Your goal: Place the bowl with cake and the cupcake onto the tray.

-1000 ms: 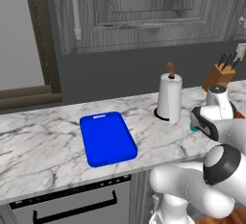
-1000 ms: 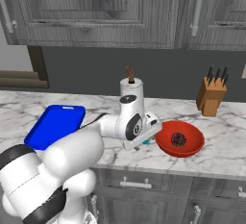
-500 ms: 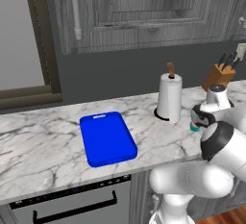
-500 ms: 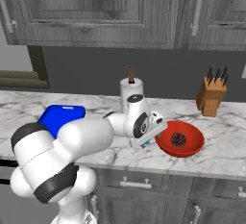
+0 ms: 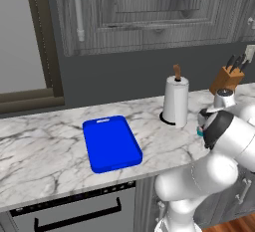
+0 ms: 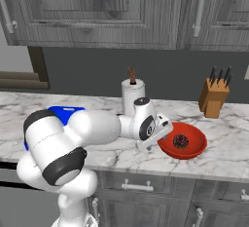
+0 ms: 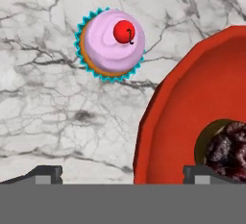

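Though matte, smooth red bowl (image 7: 192, 117)

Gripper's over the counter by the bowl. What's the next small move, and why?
Probably lower the open gripper onto the bowl's near rim. One fingertip sits over bare marble, the other above the bowl by the cake; the cupcake stands apart.

One tray (image 5: 111, 143), one bowl (image 6: 182, 141), one cupcake (image 7: 111, 43), one paper-towel roll (image 5: 176, 101) and one knife block (image 6: 213, 97) were counted.
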Controlling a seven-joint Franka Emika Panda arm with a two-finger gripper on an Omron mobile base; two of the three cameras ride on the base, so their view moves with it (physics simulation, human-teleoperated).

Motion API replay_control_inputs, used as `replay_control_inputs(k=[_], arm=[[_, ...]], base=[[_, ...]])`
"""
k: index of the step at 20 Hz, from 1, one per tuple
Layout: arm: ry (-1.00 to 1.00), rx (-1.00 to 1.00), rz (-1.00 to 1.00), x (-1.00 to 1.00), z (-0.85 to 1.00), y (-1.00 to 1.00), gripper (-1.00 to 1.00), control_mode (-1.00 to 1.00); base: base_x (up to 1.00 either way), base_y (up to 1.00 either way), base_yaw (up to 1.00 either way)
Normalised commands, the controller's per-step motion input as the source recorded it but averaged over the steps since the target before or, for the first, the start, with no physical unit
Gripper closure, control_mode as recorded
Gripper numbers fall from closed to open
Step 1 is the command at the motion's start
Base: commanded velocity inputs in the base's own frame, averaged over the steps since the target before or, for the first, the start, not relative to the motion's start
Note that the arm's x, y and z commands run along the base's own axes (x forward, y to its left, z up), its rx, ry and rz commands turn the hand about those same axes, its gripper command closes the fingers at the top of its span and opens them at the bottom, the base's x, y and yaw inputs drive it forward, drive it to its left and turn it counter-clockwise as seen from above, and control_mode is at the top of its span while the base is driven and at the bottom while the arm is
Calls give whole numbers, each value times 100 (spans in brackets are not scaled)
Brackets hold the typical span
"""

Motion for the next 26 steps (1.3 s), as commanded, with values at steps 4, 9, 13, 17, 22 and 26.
replay_control_inputs(k=[4,9,13,17,22,26], arm=[[-1,0,0,24,-10,-7,-100,-100],[0,1,1,17,-14,-2,-100,-100],[0,3,1,8,-12,-10,-100,-100],[-3,0,6,3,-11,-11,-100,-100],[-6,0,8,1,-10,-7,-100,-100],[-6,0,8,0,-7,0,100,-100]], base=[[0,0,0],[0,0,0],[0,0,0],[0,0,0],[0,0,0],[0,0,0]])
